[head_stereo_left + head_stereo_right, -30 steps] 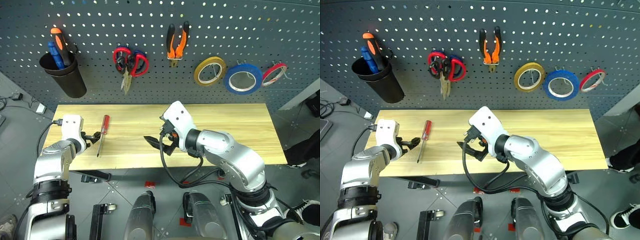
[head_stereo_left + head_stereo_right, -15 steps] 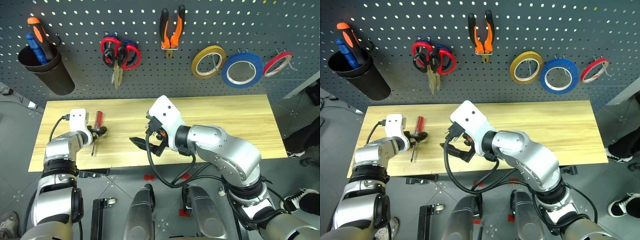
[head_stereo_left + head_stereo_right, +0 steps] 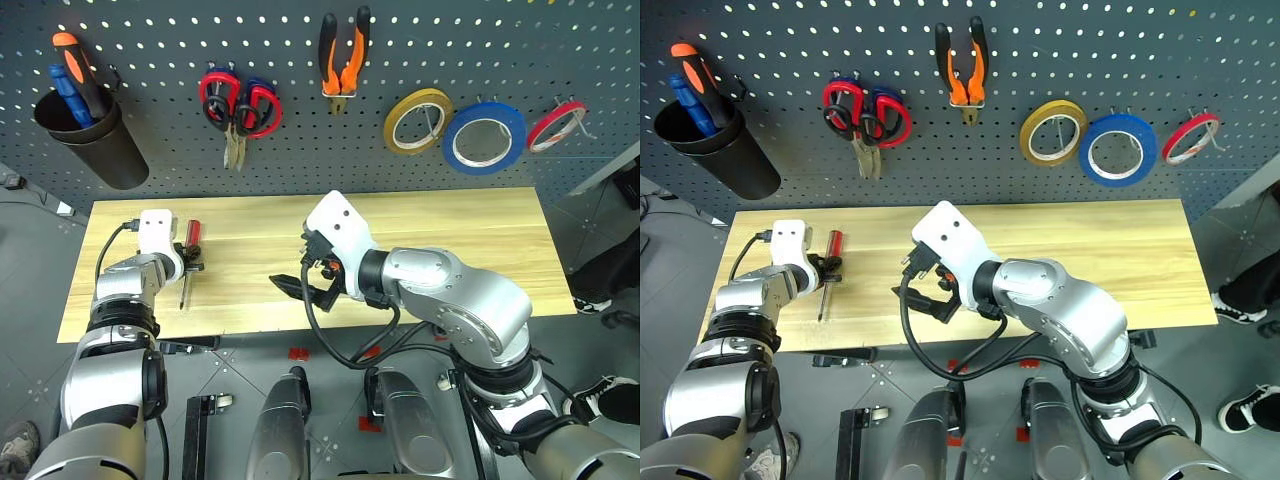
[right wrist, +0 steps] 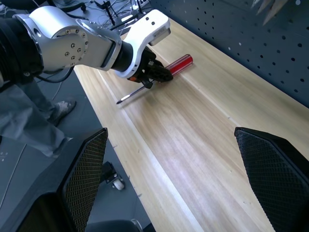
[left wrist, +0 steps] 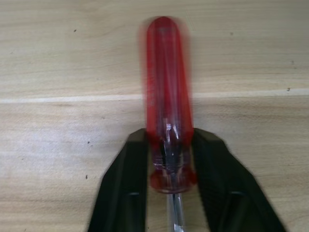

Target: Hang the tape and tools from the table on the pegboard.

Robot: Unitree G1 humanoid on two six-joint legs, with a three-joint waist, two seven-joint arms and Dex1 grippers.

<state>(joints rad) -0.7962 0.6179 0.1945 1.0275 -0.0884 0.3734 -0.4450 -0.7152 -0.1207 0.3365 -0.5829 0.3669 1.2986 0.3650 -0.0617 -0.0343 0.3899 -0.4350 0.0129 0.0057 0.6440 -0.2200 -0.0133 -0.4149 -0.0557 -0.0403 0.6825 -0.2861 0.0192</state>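
Both arms wear glossy silver shells with black joint rings, and each ends in a white boxy wrist housing. A black cable loops beneath the right forearm. The right gripper (image 4: 169, 188) has black cross-hatched fingers (image 4: 82, 179); the left gripper's (image 5: 170, 193) are plain black.

Both head views look steeply down and forward from above the robot's arms, with the pegboard (image 3: 300, 150) across the upper frame and the table (image 3: 470, 250) across the middle. The left wrist view sits very close over the wood, looking along its fingers (image 5: 123, 193) at the red-handled screwdriver (image 5: 168, 106). The right wrist view looks along the tabletop from farther off, sharing that screwdriver and the left gripper (image 4: 157, 75) in its upper centre.
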